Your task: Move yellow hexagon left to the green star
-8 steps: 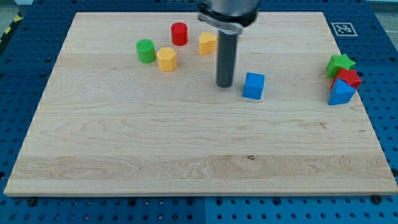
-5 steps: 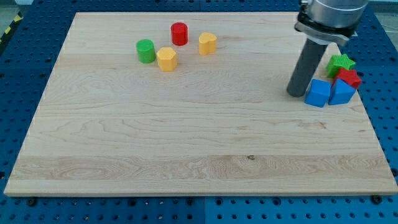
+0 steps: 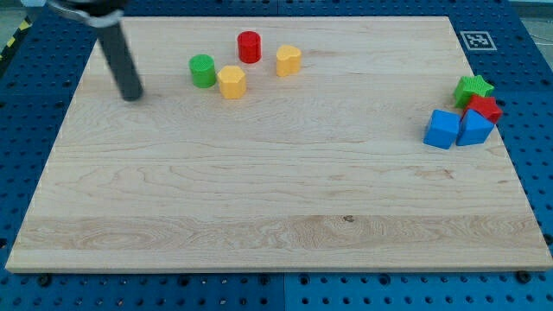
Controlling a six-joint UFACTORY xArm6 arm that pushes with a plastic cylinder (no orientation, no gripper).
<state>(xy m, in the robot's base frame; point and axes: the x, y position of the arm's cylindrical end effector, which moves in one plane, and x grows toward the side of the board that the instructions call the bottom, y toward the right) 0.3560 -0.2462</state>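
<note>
- My tip (image 3: 131, 97) is seen at the board's (image 3: 259, 216) upper left, apart from every block, left of the green cylinder (image 3: 203, 70); no claw is fitted, so no grip can be told.
- The yellow hexagon (image 3: 232, 82) lies just beside that cylinder, near a red cylinder (image 3: 250, 47) and another yellow block (image 3: 289, 60).
- The green star (image 3: 473, 88) sits far right, touching a red block (image 3: 485, 108) above two blue blocks (image 3: 442, 129).

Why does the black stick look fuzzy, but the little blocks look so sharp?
In the camera view, the stick is smeared along its length, likely from moving fast; my tip sits at the view's left, apart from the green round block. The yellow hexagon and green star look crisp, with only faint shadows. The wooden board is evenly lit, with no glare.
</note>
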